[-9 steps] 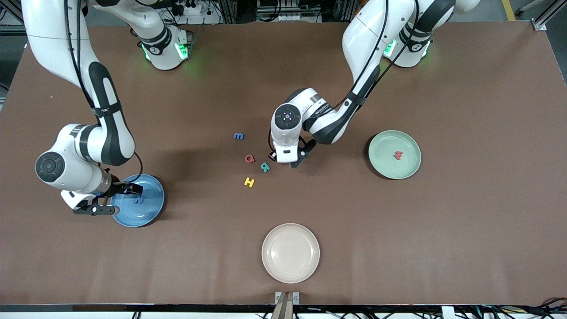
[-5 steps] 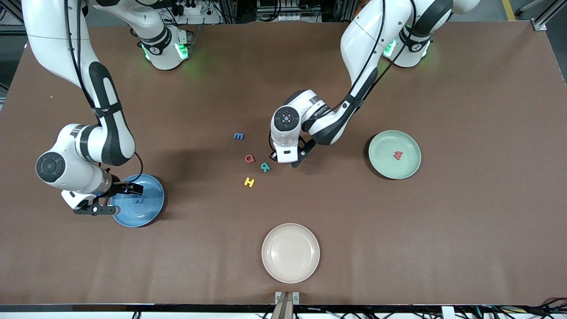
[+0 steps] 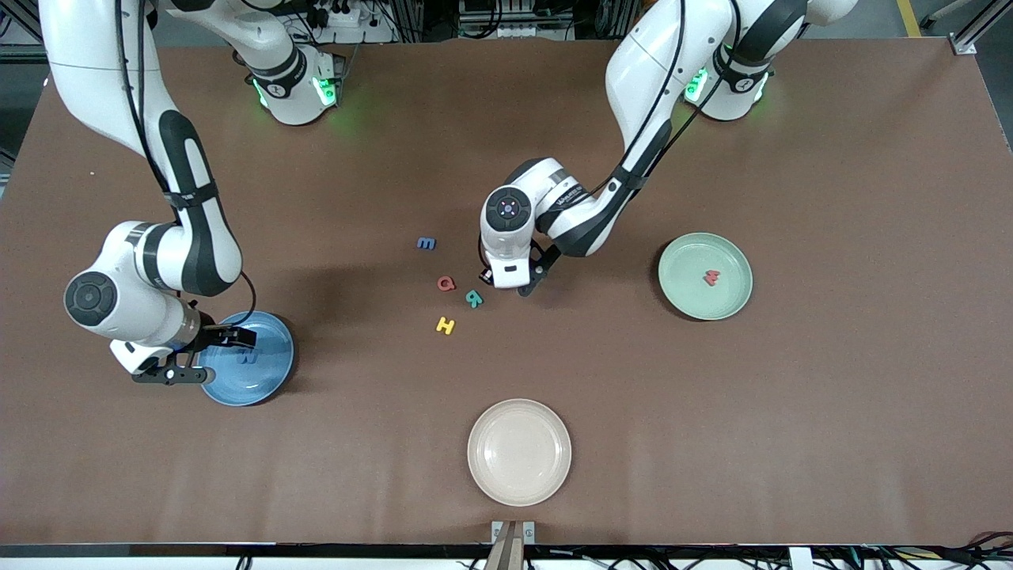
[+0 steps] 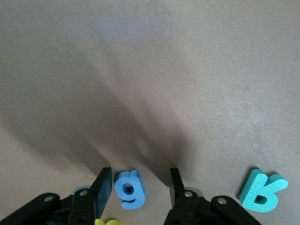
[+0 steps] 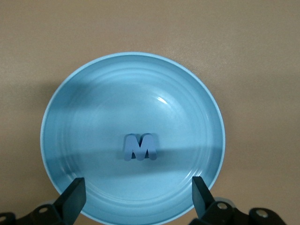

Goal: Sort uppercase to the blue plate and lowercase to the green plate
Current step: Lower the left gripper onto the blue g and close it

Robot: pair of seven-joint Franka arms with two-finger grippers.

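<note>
Fingers (image 4: 102, 187) of left claw (image 4: 136, 190) straddle blue g (image 4: 129, 189), gaps both sides.

A brown desk (image 3: 831, 412) is carrying everything. A cream plate (image 3: 519, 452) is sitting on it, nearest the front camera. Taking that plate as the landmark: a blue plate (image 3: 252, 372) is lying farther from the camera, toward the right arm's end, and a green plate (image 3: 700, 297) farther still, toward the left arm's end. Loose letters are lying directly on the desk farther from the camera than the cream plate: a yellow H (image 3: 445, 324), a teal R (image 3: 473, 298), a red Q (image 3: 446, 283), a blue m (image 3: 426, 243) and a blue g (image 4: 130, 189).
</note>
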